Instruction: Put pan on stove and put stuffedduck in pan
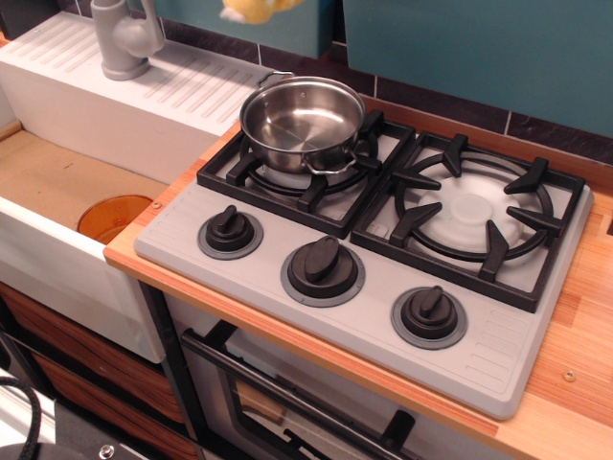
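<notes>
1. No gripper fingers show anywhere in the view, so their spread, or whether they hold anything, cannot be told.
2. The stuffedduck point(257, 9) appears only as a fuzzy yellow shape cut off by the top edge, up against the teal wall panel point(460, 43) at the far side. It sits well above the counter, with nothing visible under it; what carries it lies out of view.
3. Below the duck and a little to its right, the pan point(303, 123) stands upright on the left grate point(305, 172) of the stove point(364, 249). Its shiny bowl is empty, one wire loop handle faces near-right and the other points to the far left.
4. The right grate point(471, 216) is bare, with its white burner disc point(471, 209) showing through the black bars.
5. Three black knobs run along the near grey strip of the stove: a left knob point(230, 230), a middle knob point(322, 266) and a right knob point(428, 312), each in a grey ring.
6. The stove lies on a wooden counter point(565, 374), whose edge runs from the far left to the near right.
7. To the left of the stove is a white sink point(57, 249) with a wood-coloured floor and an orange drain disc point(113, 217) near its right wall.
8. A grey faucet point(126, 36) rises at the far left, on the ribbed white drainboard point(172, 91) behind the basin.
9. A black oven handle point(287, 398) crosses the front below the counter.
</notes>
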